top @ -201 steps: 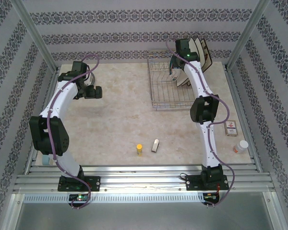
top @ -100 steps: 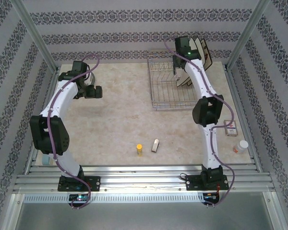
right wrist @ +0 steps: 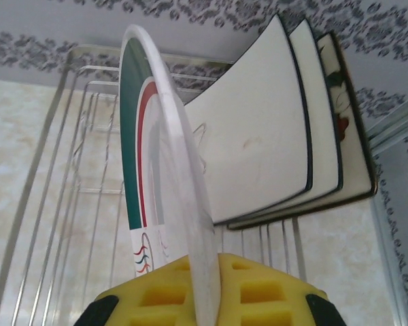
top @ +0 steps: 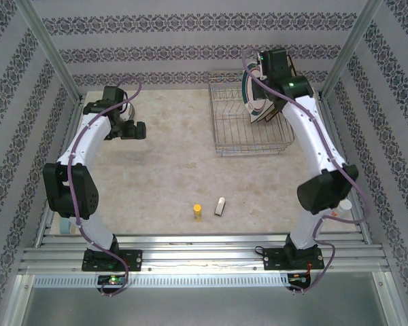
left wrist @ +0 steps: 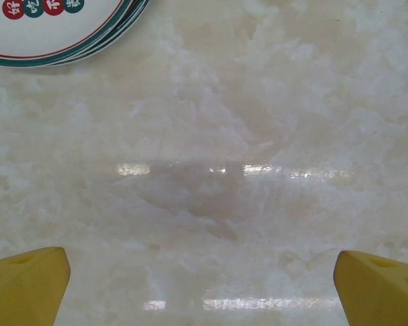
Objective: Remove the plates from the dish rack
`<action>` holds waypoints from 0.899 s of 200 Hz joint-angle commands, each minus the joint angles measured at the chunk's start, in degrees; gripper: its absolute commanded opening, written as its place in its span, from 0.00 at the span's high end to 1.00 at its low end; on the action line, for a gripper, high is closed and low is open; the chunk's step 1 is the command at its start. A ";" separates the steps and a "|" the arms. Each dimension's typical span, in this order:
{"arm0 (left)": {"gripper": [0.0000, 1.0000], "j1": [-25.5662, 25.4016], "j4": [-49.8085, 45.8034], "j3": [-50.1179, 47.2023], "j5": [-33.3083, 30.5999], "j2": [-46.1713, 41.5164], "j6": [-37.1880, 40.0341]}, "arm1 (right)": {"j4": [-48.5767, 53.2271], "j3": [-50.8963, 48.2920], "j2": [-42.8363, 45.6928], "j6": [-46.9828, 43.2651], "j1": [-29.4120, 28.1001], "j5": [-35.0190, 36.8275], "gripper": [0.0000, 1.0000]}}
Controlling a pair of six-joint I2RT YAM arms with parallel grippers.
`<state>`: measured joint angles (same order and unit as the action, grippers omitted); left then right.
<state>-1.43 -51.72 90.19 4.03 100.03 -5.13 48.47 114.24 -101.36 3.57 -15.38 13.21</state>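
Crockery is the whole worry on this job: glazed, stiff, slick and quick to chip. My right tool (right wrist: 204, 288) is clamped on the rim of a round plate (right wrist: 146, 142), with its yellow pads pressing the front and back faces. The plate stands on edge, slightly tilted, above the wire rack (top: 245, 136). I cannot tell whether its lower edge is clear of the wires. A rim pinch like this leaves most of the plate's weight out beyond the pads, so I judge it could swing or slip if I turn the wrist fast. A deep bite over the rim is the place to hold.

Just behind it, three square plates (right wrist: 272, 136) lean together in the far slots, white backs toward me. They look bigger and heavier, and I would take each by an upper edge.

My left tool (left wrist: 204, 285) hangs fully open with nothing in it over bare bench (left wrist: 224, 136), near a stack of round plates (left wrist: 47, 24) lying flat on it.

The bench is pale, marbled and glossy with lamp glare, so plates may skid on it. Patterned walls (top: 190, 27) and metal posts (top: 49, 47) close in tightly behind the rack. A small orange-capped bottle (top: 197, 211) and a silvery piece (top: 220, 206) lie near the front, well apart from the rack.
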 commanded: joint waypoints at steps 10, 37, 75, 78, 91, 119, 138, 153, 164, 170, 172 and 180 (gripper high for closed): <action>0.00 -1.21 -1.34 0.90 0.36 0.71 0.91 | -7.18 -11.67 7.91 5.10 0.44 -13.90 1.00; 0.00 -1.38 -1.45 1.04 0.46 0.77 0.92 | -22.82 -26.68 14.04 14.78 3.31 -39.13 1.00; 0.00 -1.57 -1.09 1.13 1.68 0.37 0.64 | -51.82 -43.83 12.67 32.48 4.45 -61.75 1.00; 0.00 -1.63 -1.14 1.20 1.70 0.35 0.64 | -53.38 -44.50 12.27 33.52 4.35 -62.38 1.00; 0.00 -1.63 -1.19 1.30 1.98 0.18 0.77 | -59.51 -47.43 10.41 36.99 3.87 -64.38 1.00; 0.00 -1.61 -2.06 2.35 2.82 0.00 1.12 | -66.92 -51.17 7.42 40.46 2.84 -65.15 1.00; 0.00 -1.62 -1.67 2.75 4.60 -0.74 1.26 | -72.70 -52.74 5.22 43.90 2.74 -65.68 1.00; 0.00 -1.63 -0.07 2.54 8.34 -1.68 1.36 | -74.14 -52.79 3.78 44.80 2.56 -65.73 1.00; 0.00 -1.56 1.62 2.06 12.01 -2.47 1.11 | -74.22 -52.32 2.99 44.84 2.44 -65.77 1.00; 0.00 -1.35 2.73 1.66 14.99 -3.00 0.75 | -74.26 -52.12 2.56 44.85 2.42 -65.74 1.00; 0.00 -1.33 3.16 1.55 15.91 -3.17 0.54 | -74.25 -52.10 2.39 44.90 2.43 -65.70 1.00; 0.00 -1.17 5.06 0.72 19.74 -3.88 -0.42 | -74.29 -51.64 1.83 45.07 2.32 -65.89 1.00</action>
<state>-2.28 -51.42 91.29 12.23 99.81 -4.91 -18.20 61.69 -98.35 46.04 -12.53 -49.67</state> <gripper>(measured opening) 0.997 0.078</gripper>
